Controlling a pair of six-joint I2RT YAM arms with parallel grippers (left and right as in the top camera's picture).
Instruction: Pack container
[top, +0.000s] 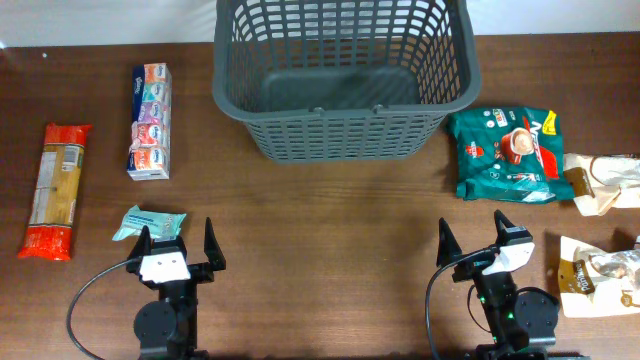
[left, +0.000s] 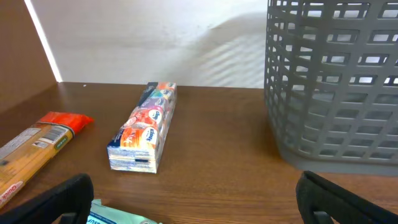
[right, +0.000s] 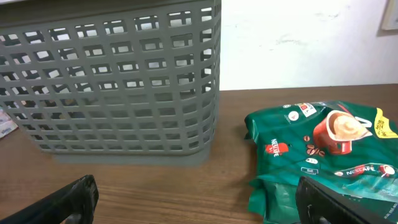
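The dark grey lattice container (top: 345, 130) stands at the back middle of the table, with nothing inside; it also shows in the left wrist view (left: 336, 93) and the right wrist view (right: 112, 87). My left gripper (top: 177, 245) is open and empty near the front edge, just below a small teal packet (top: 148, 222) (left: 118, 214). My right gripper (top: 478, 242) is open and empty, in front of a green coffee bag (top: 503, 153) (right: 323, 155).
A multicolour carton pack (top: 149, 120) (left: 144, 127) and an orange pasta packet (top: 55, 190) (left: 37, 149) lie at the left. Two beige snack packets (top: 605, 185) (top: 600, 275) lie at the right edge. A white wall rises behind the table.
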